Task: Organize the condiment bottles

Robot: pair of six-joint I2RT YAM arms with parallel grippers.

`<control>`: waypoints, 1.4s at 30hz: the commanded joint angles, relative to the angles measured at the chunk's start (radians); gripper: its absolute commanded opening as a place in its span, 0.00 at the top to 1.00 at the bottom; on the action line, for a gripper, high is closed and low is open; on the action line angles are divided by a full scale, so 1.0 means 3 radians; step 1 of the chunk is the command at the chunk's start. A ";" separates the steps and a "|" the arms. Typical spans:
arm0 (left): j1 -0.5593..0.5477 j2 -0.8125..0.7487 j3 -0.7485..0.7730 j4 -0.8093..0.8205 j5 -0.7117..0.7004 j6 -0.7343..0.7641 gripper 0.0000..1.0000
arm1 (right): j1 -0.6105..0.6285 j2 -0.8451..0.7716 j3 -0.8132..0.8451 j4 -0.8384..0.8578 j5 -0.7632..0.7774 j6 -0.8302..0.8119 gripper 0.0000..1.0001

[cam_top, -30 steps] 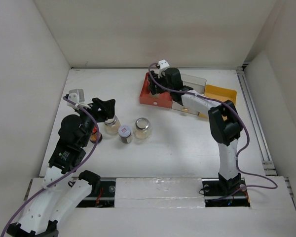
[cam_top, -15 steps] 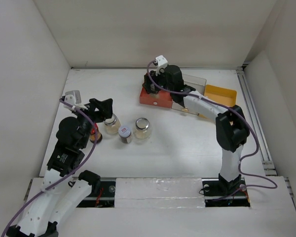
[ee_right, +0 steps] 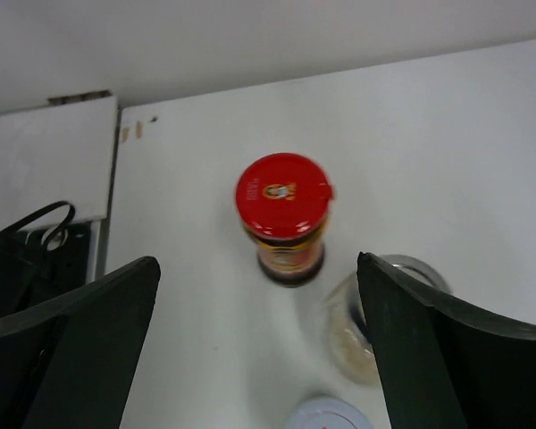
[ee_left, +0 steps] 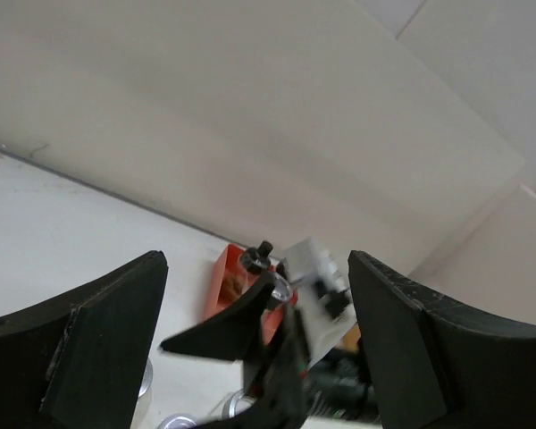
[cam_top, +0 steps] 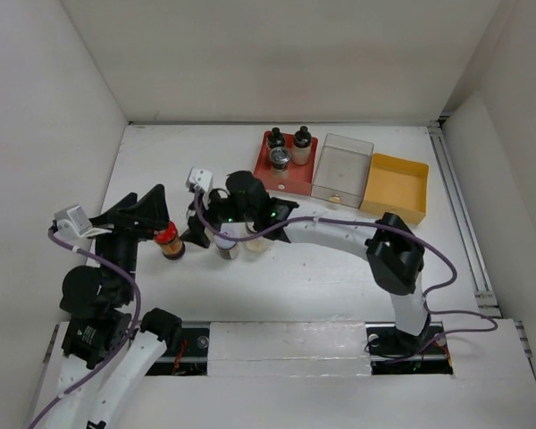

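Right arm has swung from the far tray to the near-left bottles; left arm has drawn back left.
Right hand is spread wide and empty, aimed at the red-cap bottle. That bottle stands upright on the desk at near left, a pale jar just right of it. Left hand, also spread and empty, hangs left of that bottle. Three bottles sit in the red tray, far. The glass looks stiff, smooth and breakable, probably light. Grip the body squarely under the cap, since the bottle is narrow and could tip.
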 commanded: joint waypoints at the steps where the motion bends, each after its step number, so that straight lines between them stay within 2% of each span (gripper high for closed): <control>1: 0.0007 -0.0115 -0.0032 0.0209 -0.0200 -0.0038 0.20 | 0.0144 0.0192 0.0337 -0.0061 -0.0178 -0.0180 0.02; 11: 0.0007 -0.0237 -0.0109 0.0321 -0.0139 -0.0007 0.19 | 0.0354 0.0913 0.1119 -0.0476 0.0384 -0.0323 0.00; 18: 0.0007 -0.0309 -0.0150 0.0362 -0.0104 0.0054 0.19 | 0.0385 0.1425 0.1748 -0.0670 0.0354 -0.0323 0.00; 26: 0.0007 -0.0350 -0.0181 0.0362 -0.0073 0.0054 0.19 | 0.0385 0.1722 0.2025 -0.0538 0.0318 -0.0252 0.00; 27: 0.0007 -0.0350 -0.0181 0.0362 -0.0038 0.0054 0.19 | 0.0385 0.1722 0.2025 -0.0497 0.0318 -0.0221 0.03; 28: 0.0007 -0.0350 -0.0211 0.0362 -0.0037 0.0054 0.19 | 0.0385 0.1722 0.1969 -0.0441 0.0318 -0.0221 0.17; 30: 0.0007 -0.0350 -0.0211 0.0362 -0.0037 0.0054 0.19 | 0.0385 0.1626 0.1821 -0.0171 0.0278 -0.0139 0.29; 31: 0.0007 -0.0350 -0.0211 0.0362 -0.0037 0.0054 0.19 | 0.0385 0.1575 0.1653 -0.0053 0.0277 -0.0088 0.41; 32: 0.0007 -0.0350 -0.0211 0.0362 -0.0037 0.0054 0.19 | 0.0385 0.1463 0.1591 0.0044 0.0212 -0.0088 0.44; 37: 0.0007 -0.0350 -0.0211 0.0362 -0.0073 0.0054 0.19 | 0.0350 0.0956 0.1233 0.0642 -0.0167 0.0055 0.45; 42: 0.0007 -0.0386 -0.0211 0.0332 -0.0159 0.0019 0.19 | 0.0155 0.0145 0.0499 0.1185 -0.0163 0.0183 0.45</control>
